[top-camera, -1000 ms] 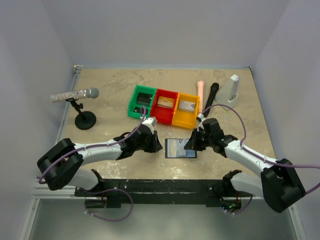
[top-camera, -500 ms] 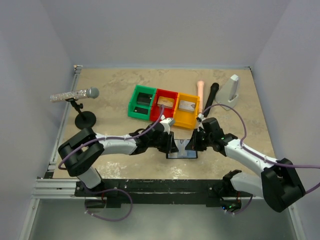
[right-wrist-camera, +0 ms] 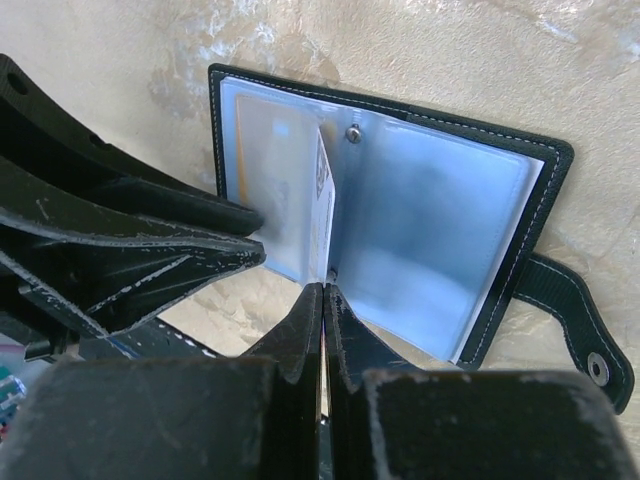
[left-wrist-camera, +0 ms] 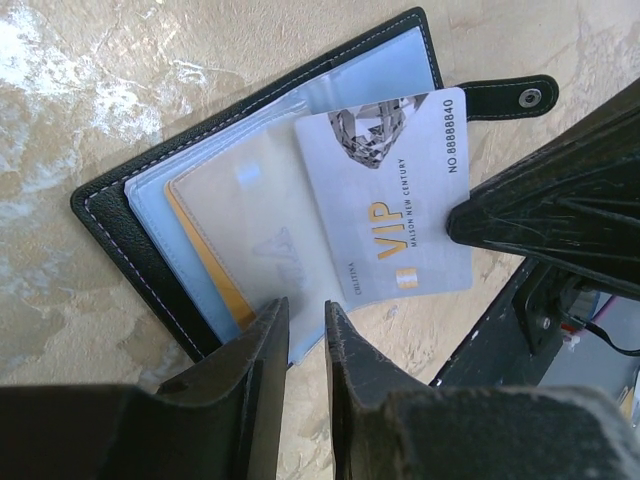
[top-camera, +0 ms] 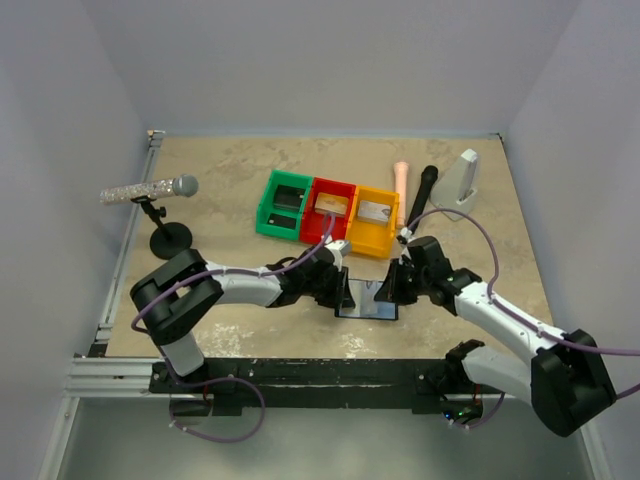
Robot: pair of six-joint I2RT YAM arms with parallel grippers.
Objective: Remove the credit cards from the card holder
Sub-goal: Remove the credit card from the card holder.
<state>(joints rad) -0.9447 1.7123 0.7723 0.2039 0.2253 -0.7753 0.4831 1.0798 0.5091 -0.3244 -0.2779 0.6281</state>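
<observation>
The right gripper is clamped on the silvery card, half out of the open wallet on the table — a straight pull should free it. The left gripper has its fingers nearly together at the wallet's edge; gripping or not, I cannot tell. Two cards show in the wallet — the silvery one and a tan card.
</observation>
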